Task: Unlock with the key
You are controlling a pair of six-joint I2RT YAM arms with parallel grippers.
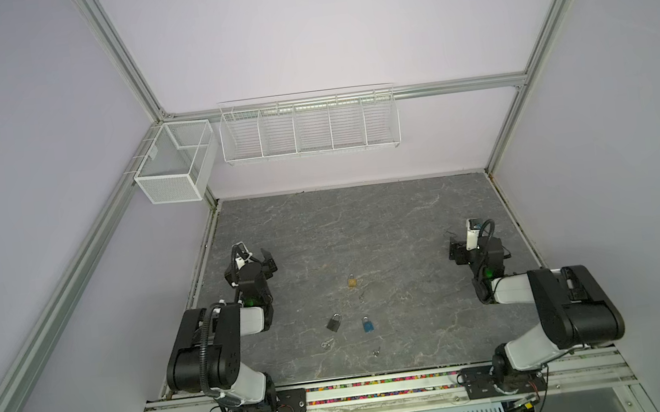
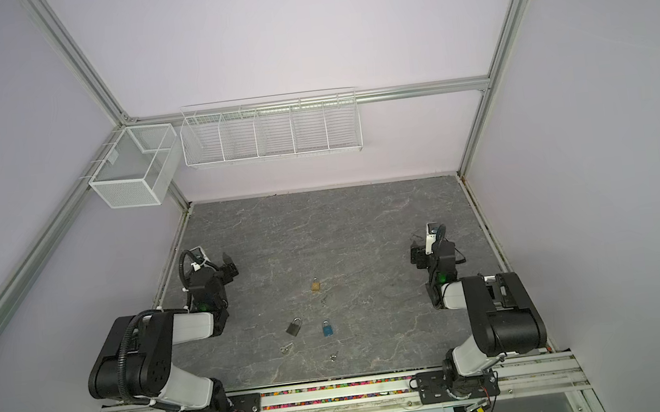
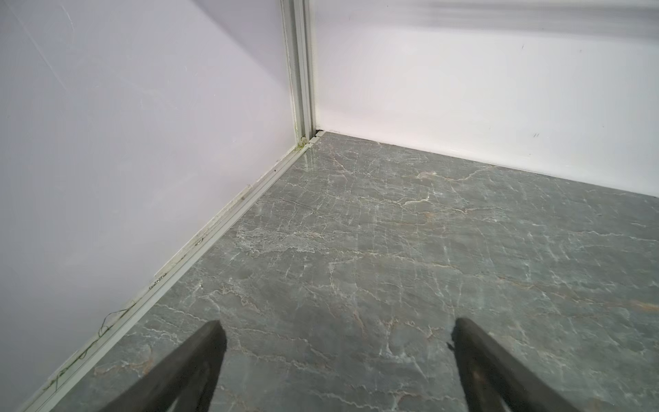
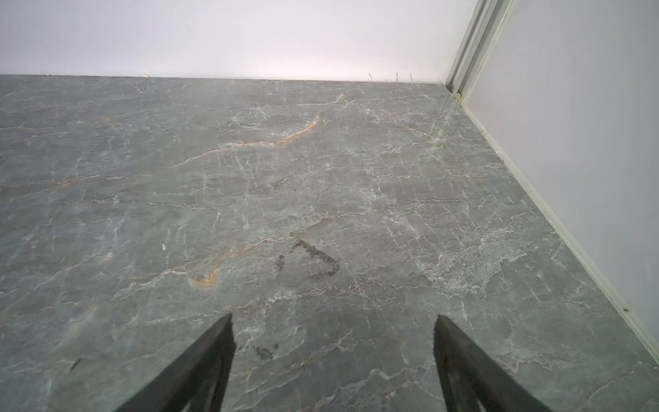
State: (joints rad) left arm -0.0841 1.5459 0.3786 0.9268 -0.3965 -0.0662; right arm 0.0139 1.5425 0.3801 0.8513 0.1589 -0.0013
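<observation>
Pale lilac walls (image 1: 322, 28) enclose a veined grey tabletop (image 1: 363, 220).

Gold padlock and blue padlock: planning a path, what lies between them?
A small key, nearer the gold padlock than the blue padlock; it shows in both top views.

the veined grey stone-look tabletop (image 1: 385, 226) has a slight sheen, and the gold padlock (image 1: 352, 282) looks metallic.
</observation>
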